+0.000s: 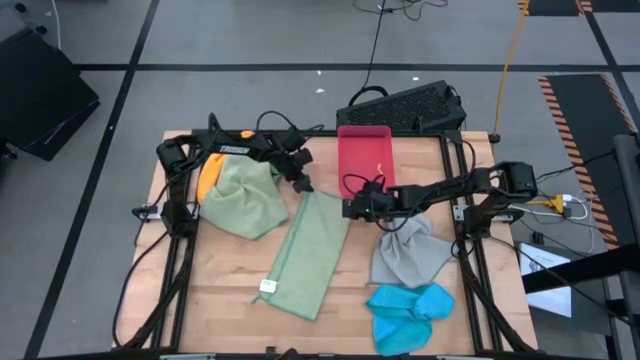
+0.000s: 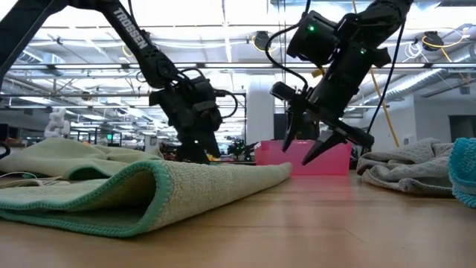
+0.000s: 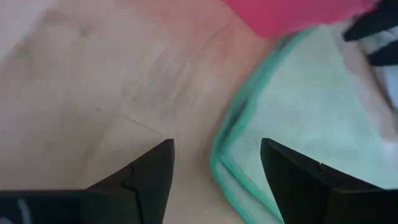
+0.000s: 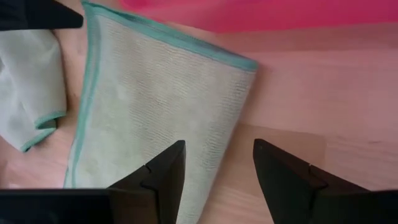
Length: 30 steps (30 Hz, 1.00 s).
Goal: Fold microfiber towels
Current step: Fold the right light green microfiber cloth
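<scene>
From above, a sage towel [image 1: 308, 252], folded to a long strip, lies mid-desk [image 1: 215, 290]; the left gripper [image 1: 301, 182] and right gripper [image 1: 356, 208] sit at its far corners, likely placed for the next fold. Level with the desk, the right gripper's jaws hang spread and empty above the towel, before the tray [image 2: 305, 157]. Both wrist views show released jaws over a towel corner.

Grey floor [image 1: 250, 40], black tape lines; ceiling strip lights [image 2: 223, 30]; open workshop hall.
</scene>
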Each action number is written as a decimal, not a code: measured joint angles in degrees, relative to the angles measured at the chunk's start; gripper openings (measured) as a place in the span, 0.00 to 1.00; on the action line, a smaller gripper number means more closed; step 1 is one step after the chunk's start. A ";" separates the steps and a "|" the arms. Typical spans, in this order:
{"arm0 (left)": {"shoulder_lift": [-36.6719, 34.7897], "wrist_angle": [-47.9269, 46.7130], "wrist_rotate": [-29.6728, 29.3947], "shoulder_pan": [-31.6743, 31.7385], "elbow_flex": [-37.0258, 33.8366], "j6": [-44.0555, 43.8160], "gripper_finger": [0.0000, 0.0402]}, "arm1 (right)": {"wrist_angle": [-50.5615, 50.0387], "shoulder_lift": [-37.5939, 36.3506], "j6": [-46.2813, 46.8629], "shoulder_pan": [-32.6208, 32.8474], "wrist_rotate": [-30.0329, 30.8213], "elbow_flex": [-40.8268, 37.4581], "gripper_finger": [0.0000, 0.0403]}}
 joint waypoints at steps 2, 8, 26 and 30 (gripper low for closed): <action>0.02 0.49 -2.86 -0.83 0.00 -1.09 0.59 | -0.03 0.00 1.18 0.10 -0.03 -0.61 0.45; 0.98 3.13 -4.57 -2.13 0.02 -5.60 0.52 | -0.01 0.00 1.01 0.96 -0.39 -1.00 0.45; 1.18 2.69 -5.55 -5.02 -0.04 0.71 0.02 | -1.11 -0.73 -3.01 1.07 -4.62 -1.02 0.45; 0.71 1.27 -5.71 -5.43 -0.04 3.00 0.01 | -2.09 -1.01 -2.79 1.27 -4.67 -1.04 0.45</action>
